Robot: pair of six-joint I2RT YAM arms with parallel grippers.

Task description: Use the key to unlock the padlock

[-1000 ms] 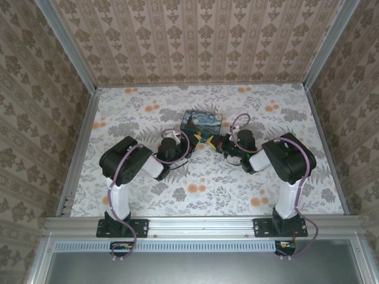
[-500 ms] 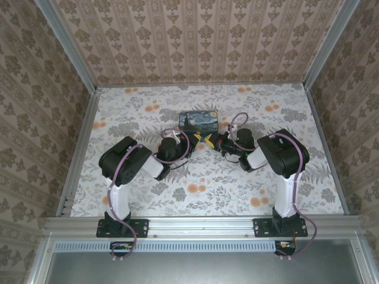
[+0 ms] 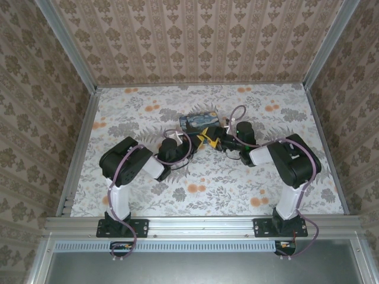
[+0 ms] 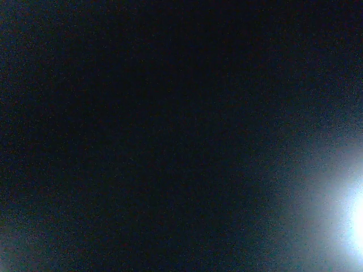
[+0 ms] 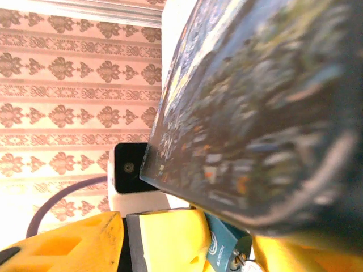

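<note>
- Top external: left gripper (image 3: 195,139) and right gripper (image 3: 217,142) meet tip to tip just short of the painted box (image 3: 201,122), tilted on the floral table (image 3: 266,177); I can't tell whether either pair of jaws is parted.
- Right wrist: glossy box looms blurred above my yellow fingers (image 5: 170,238); small teal-dark padlock (image 5: 220,249) sits low between them.
- Left wrist: near-black, glare at the right edge.

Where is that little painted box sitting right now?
In the top view, the painted box is near the middle of the table, just beyond the left gripper and right gripper, which crowd its near side.
</note>
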